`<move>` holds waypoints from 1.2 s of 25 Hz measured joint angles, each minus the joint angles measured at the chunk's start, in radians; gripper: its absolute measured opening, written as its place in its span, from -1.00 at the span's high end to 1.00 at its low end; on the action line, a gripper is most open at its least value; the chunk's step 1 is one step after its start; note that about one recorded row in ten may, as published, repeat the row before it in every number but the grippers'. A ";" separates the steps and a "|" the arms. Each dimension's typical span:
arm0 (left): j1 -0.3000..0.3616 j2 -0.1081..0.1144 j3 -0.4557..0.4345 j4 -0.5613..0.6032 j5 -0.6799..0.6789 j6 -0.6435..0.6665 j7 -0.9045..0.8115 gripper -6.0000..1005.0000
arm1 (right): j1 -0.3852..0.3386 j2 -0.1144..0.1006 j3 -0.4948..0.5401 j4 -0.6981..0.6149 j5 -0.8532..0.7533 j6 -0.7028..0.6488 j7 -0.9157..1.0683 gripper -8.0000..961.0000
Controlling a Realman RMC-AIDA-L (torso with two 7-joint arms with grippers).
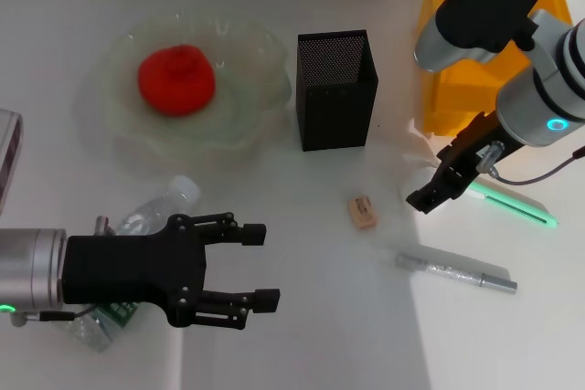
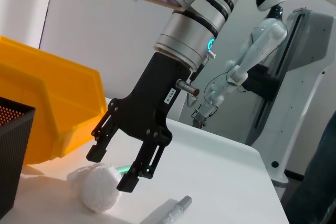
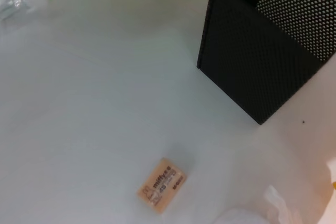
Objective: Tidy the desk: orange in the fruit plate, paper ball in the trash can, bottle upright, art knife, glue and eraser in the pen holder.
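The orange (image 1: 176,79) lies in the fruit plate (image 1: 265,102) at the back left. The pen holder (image 1: 336,89) stands beside the plate, with the trash can (image 1: 454,89) to its right. My right gripper (image 1: 430,194) (image 2: 110,170) hangs open just over the paper ball (image 2: 100,187), one finger on each side of it, in front of the trash can. The eraser (image 1: 362,211) (image 3: 161,184) lies on the table, left of that gripper. The bottle (image 1: 146,216) lies on its side at the front left, partly under my left gripper (image 1: 260,267), which is open and holds nothing.
A green-and-white art knife (image 1: 512,203) lies right of the right gripper. A slim silver stick (image 1: 455,271) (image 2: 173,211), perhaps the glue, lies nearer the front. A grey device (image 1: 7,157) sits at the left edge. A white robot (image 2: 252,66) stands beyond the table.
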 joint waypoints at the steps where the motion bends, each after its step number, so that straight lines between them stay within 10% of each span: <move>1: 0.000 0.001 0.000 0.000 0.000 0.000 -0.001 -0.69 | 0.000 0.000 0.000 0.000 0.000 0.000 0.000 -0.63; 13: 0.000 0.001 0.000 0.002 0.000 0.000 -0.003 -0.69 | 0.030 -0.001 -0.040 0.043 -0.015 0.022 0.000 -0.63; 30: 0.003 0.001 -0.005 0.002 0.000 -0.001 -0.004 -0.69 | -0.038 -0.005 0.047 -0.097 0.000 -0.025 -0.033 0.12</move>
